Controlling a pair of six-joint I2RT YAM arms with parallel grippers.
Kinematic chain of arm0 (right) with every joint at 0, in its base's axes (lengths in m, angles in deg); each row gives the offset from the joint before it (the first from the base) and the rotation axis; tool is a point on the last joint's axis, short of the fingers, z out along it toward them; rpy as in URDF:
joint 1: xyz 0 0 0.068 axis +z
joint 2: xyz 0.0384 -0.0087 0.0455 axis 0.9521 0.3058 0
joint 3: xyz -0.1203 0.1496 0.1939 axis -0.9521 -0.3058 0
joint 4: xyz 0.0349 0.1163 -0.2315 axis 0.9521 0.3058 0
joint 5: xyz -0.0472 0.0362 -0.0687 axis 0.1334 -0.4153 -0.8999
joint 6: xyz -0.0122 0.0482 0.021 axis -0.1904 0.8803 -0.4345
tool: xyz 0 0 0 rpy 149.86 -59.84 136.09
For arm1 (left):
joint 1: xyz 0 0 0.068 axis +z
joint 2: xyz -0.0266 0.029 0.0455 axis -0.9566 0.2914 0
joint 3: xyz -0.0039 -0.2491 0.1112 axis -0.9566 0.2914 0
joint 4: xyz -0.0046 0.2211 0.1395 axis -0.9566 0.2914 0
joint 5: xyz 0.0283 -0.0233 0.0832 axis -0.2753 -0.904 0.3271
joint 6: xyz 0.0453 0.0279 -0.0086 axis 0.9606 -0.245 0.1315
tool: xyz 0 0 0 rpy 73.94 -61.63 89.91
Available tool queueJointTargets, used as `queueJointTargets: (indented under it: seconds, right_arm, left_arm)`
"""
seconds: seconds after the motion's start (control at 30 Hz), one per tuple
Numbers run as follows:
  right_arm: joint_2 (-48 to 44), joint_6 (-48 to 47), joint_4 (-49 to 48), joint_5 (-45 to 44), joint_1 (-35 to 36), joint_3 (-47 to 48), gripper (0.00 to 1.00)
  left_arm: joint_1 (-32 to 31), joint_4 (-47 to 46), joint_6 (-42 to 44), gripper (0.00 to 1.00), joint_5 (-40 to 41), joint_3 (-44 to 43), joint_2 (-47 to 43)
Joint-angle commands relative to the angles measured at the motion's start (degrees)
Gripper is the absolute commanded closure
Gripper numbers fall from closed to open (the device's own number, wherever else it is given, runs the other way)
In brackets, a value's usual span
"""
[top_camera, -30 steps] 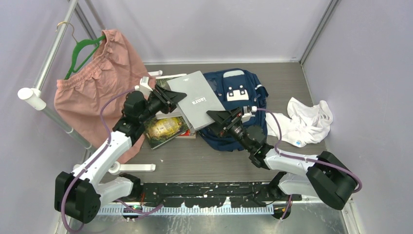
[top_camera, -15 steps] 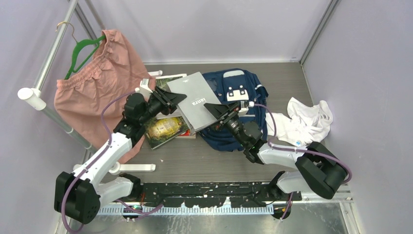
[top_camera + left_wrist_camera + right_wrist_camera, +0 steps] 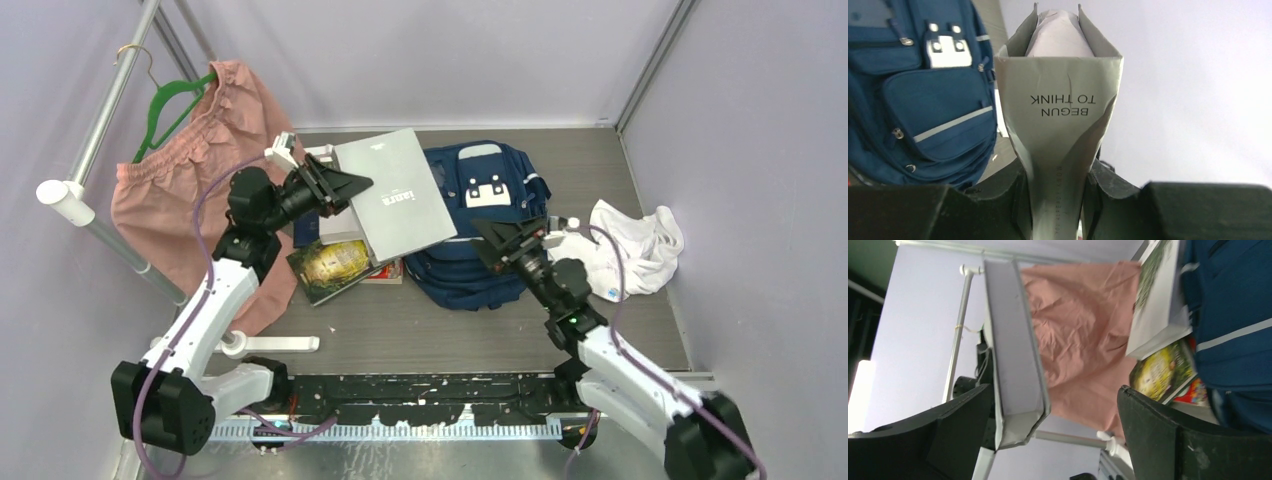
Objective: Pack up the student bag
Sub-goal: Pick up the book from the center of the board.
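The navy student bag point(image 3: 480, 225) lies flat at the table's centre back, white patch up; it also shows in the left wrist view point(image 3: 918, 95) and the right wrist view point(image 3: 1233, 315). My left gripper point(image 3: 335, 187) is shut on the spine of a grey book point(image 3: 392, 194) and holds it raised, left of the bag. In the left wrist view point(image 3: 1058, 195) its jaws pinch the grey book point(image 3: 1058, 110). My right gripper point(image 3: 505, 237) is open and empty over the bag's right side, apart from the grey book point(image 3: 1015, 355).
Pink shorts point(image 3: 190, 180) on a green hanger point(image 3: 165, 105) hang from a white rail at left. A stack of books point(image 3: 340, 262) lies under the raised book. A white cloth point(image 3: 625, 250) lies right of the bag.
My right gripper has drawn back to the right. My left gripper has lifted the book up.
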Motion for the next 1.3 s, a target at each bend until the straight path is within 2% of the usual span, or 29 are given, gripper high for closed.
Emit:
queueJointTargets:
  seconds: [0.0, 0.1, 0.2, 0.3, 0.43, 0.53, 0.6, 0.7, 0.83, 0.9, 0.97, 1.13, 1.2, 1.27]
  right_arm:
    - [-14.30, -15.13, 32.75, 12.06, -9.06, 7.72, 0.00]
    - [-17.10, -29.62, 51.05, 14.60, -11.53, 18.77, 0.00]
    - [-12.25, -39.17, 58.64, 20.71, -11.68, 28.51, 0.00]
    - [-7.14, -43.94, 62.61, 25.85, -11.73, 35.33, 0.00]
    - [-6.02, -44.31, 61.65, 26.89, -11.71, 39.38, 0.00]
    - [-3.89, -41.31, 65.19, 25.07, -11.69, 42.92, 0.00]
    - [-2.18, -39.70, 69.53, 23.15, -11.73, 46.68, 0.00]
    - [-1.31, -38.72, 73.84, 21.32, -11.67, 49.83, 0.00]
    - [-2.94, -37.24, 73.04, 21.50, -11.71, 50.52, 0.00]
    - [-3.64, -37.49, 71.36, 23.08, -11.71, 50.08, 0.00]
    - [-4.79, -38.98, 69.03, 25.31, -11.73, 48.81, 0.00]
    - [-6.07, -44.63, 65.50, 34.66, -11.74, 47.35, 0.00]
    - [-5.03, -46.25, 66.40, 38.25, -11.71, 47.92, 0.00]
    - [-4.37, -47.48, 67.58, 38.12, -11.69, 48.12, 0.00]
  left_arm:
    - [0.66, -0.12, 5.62, 0.80, -20.17, -6.55, 3.08]
    - [0.16, 0.12, 7.68, 0.85, -30.26, -7.56, 5.46]
    - [-1.81, 0.54, 13.29, 0.87, -34.80, -6.80, 4.80]
    - [-3.89, 5.64, 21.75, 0.89, -34.69, -6.78, 2.78]
    - [-4.11, 13.13, 30.52, 0.91, -28.84, -6.99, -0.12]
    - [-4.19, 20.36, 37.89, 0.92, -19.14, -8.43, -2.84]
    - [-4.39, 21.90, 42.02, 0.92, -11.29, -8.88, -4.90]
    - [-5.16, 22.93, 48.42, 0.92, -3.89, -9.84, -7.28]
    - [-6.26, 22.63, 55.18, 0.92, 0.77, -9.79, -9.42]
    - [-6.30, 24.28, 57.10, 0.93, -0.17, -10.62, -9.48]
    - [-6.30, 29.38, 59.28, 1.00, -2.83, -13.72, -7.96]
    - [-6.30, 50.42, 68.70, 1.00, -18.87, -25.18, 0.72]
    - [-6.30, 52.69, 69.01, 1.00, -21.52, -26.41, 2.50]
    - [-6.30, 51.38, 67.54, 1.00, -23.98, -25.87, 3.11]
